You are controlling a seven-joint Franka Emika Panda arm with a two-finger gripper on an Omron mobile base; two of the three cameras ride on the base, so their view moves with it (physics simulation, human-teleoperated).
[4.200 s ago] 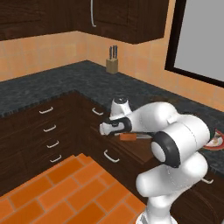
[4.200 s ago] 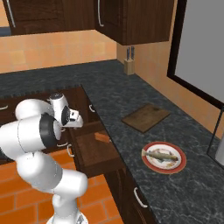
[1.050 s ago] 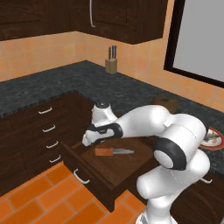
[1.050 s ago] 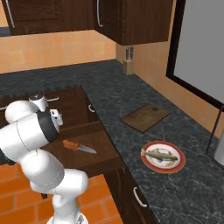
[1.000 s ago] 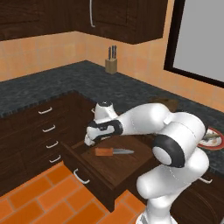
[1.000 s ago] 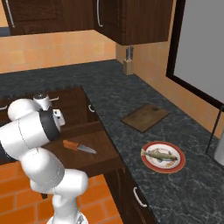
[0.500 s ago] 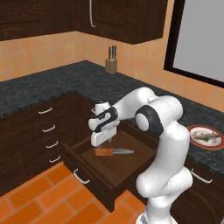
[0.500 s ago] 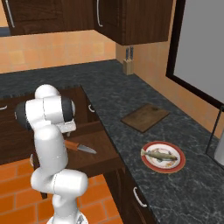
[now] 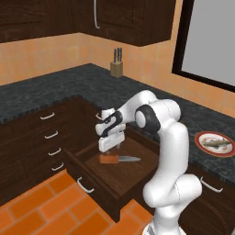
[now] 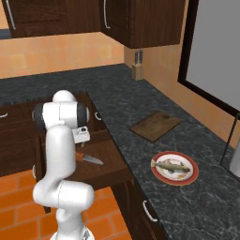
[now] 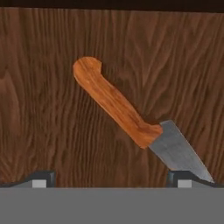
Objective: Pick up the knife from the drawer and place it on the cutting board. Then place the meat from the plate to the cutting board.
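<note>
Drawer [image 9: 98, 181] pulled out, knife [image 11: 131, 122] lying flat on its wooden floor, orange handle and short silver blade both exposed. Gripper [image 9: 110, 146] hangs directly over it with the jaws spread wide, nothing between them; in the hand view the two tips sit at the bottom edge, one close to the blade tip, the handle running diagonally up and away between them. Knife also seen from the right base view [image 10: 88, 159], lying near the middle of the drawer floor. Cutting board [image 10: 155, 125] on the worktop [image 10: 117, 98], well apart from the drawer; plate [image 10: 174, 168] with the meat [image 10: 172, 166] nearer the front edge, untouched. Risks, as judged from here: the handle lies skewed to the line of the jaws, so a straight descent may close across handle and blade together, or catch the blade end alone, and a flat blade is likely to twist or slip out. A knife lying flat leaves little to bite; tips may strike the drawer floor first, or push the knife aside instead of clamping it. Lifting out, the drawer's front wall and the worktop lip are close enough to snag a knife carried crosswise.
</note>
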